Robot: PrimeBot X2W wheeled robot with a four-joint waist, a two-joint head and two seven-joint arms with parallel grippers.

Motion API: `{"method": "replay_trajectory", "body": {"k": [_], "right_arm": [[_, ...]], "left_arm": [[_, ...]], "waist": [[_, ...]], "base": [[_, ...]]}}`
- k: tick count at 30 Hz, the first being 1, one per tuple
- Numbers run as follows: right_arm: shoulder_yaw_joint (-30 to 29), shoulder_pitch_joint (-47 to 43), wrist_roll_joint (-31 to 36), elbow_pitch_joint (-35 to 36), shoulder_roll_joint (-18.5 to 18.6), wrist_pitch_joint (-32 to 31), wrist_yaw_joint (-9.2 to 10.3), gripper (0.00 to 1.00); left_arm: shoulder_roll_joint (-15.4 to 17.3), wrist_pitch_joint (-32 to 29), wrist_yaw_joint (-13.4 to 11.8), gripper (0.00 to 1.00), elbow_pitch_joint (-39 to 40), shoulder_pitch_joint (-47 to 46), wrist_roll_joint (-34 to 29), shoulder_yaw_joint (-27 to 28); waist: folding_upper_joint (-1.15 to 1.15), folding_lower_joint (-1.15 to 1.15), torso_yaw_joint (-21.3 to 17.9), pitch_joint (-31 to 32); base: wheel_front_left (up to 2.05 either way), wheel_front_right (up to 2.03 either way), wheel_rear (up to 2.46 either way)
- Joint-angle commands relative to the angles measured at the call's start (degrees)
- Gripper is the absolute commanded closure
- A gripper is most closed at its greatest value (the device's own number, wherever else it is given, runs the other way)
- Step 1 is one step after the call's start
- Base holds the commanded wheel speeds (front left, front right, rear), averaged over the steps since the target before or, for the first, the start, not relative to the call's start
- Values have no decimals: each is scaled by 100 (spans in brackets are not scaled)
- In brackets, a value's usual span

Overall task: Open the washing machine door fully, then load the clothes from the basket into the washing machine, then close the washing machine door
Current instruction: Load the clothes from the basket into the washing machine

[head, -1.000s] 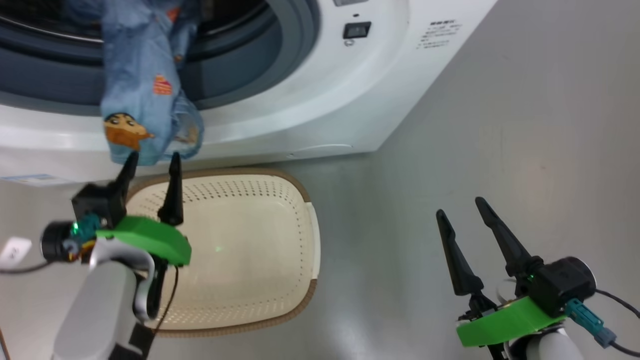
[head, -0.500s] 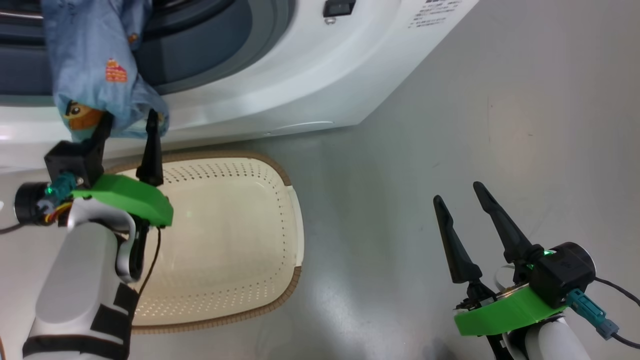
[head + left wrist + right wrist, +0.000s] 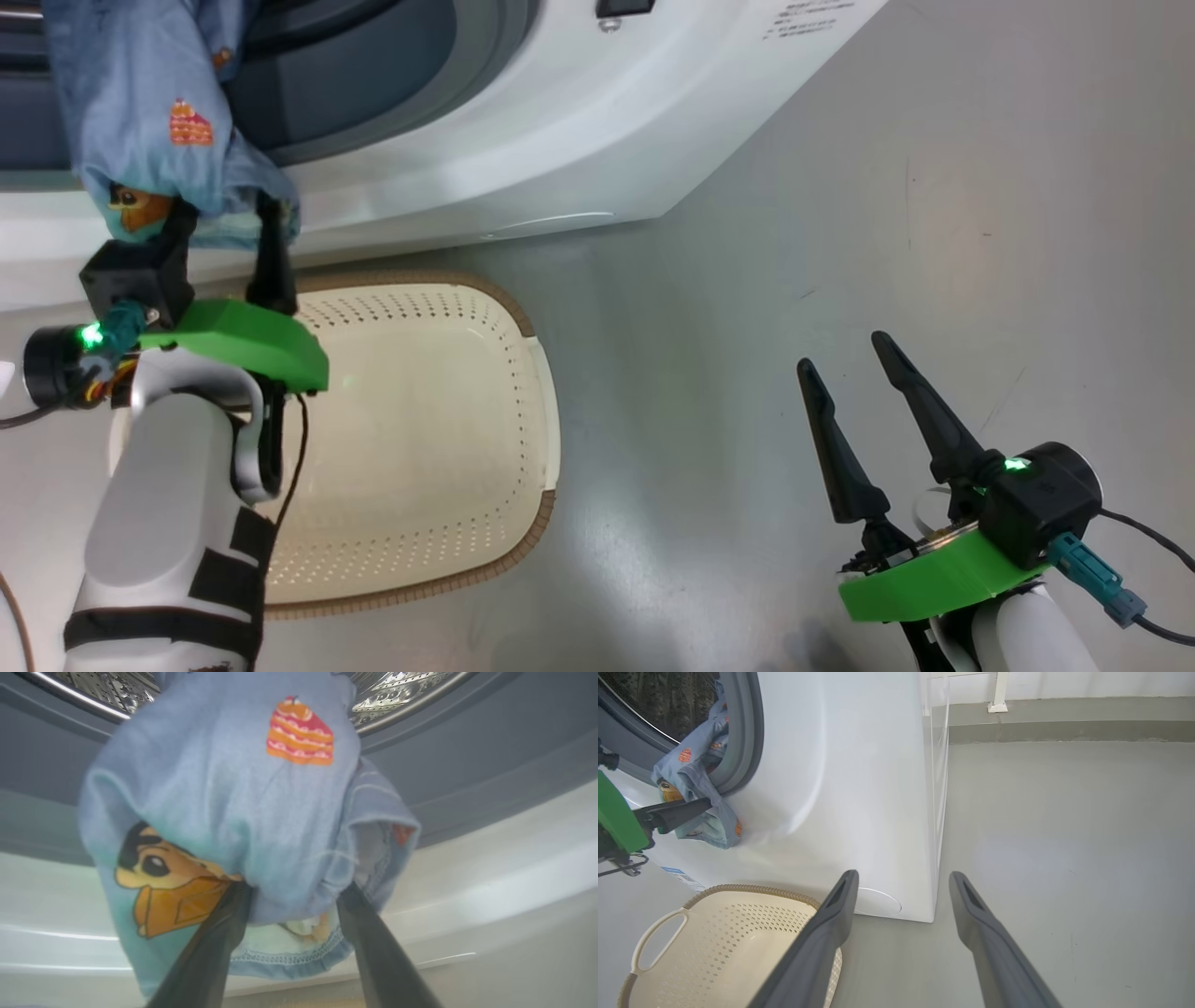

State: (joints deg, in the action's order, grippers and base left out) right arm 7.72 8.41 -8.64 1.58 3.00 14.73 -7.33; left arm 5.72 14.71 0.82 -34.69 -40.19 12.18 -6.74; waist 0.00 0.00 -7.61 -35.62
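Washer [image 3: 523,159] upper left of head view, mouth open. Basket [image 3: 546,401] below it, empty. Clothes [image 3: 140,103] half inside, lower fold hanging over the lip. Soft, light, floppy, likely to snag: grab the hanging fold. Left gripper [image 3: 224,207] jaws spread, straddling that fold. Right gripper [image 3: 840,353] lower right, spread, holding nothing.

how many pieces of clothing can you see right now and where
1. The clothes, one light blue bundle, hang over the lower lip of the washing machine opening, the open left gripper straddling the hanging end. The basket holds none; more may be hidden in the drum.
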Motion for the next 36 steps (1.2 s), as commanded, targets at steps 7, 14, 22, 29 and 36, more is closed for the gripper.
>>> {"method": "replay_trajectory", "body": {"k": [7, 14, 22, 29, 36], "right_arm": [[170, 31, 17, 97, -12, 27, -16, 0], [150, 46, -4, 37, -12, 27, -16, 0], [105, -12, 1, -4, -13, 27, -16, 0], [189, -27, -15, -45, -13, 27, -16, 0], [383, -15, -174, -77, -13, 27, -16, 0]], "left_arm": [[36, 29, 8, 100, 324, -255, -176, 380], [-76, 29, 104, 100, 410, -64, -183, 512], [-224, 29, 172, 100, 736, 385, 11, 504], [-257, -21, 130, 100, 1031, 537, 68, 253], [45, -398, 69, 100, 1163, 0, -110, 192]], "waist": [[0, 0, 8, -14], [0, 0, 100, 63], [0, 0, 279, 269], [0, 0, 314, 397], [0, 0, 40, 406]], "base": [[0, 0, 0], [0, 0, 0], [0, 0, 0], [0, 0, 0], [0, 0, 0]]}}
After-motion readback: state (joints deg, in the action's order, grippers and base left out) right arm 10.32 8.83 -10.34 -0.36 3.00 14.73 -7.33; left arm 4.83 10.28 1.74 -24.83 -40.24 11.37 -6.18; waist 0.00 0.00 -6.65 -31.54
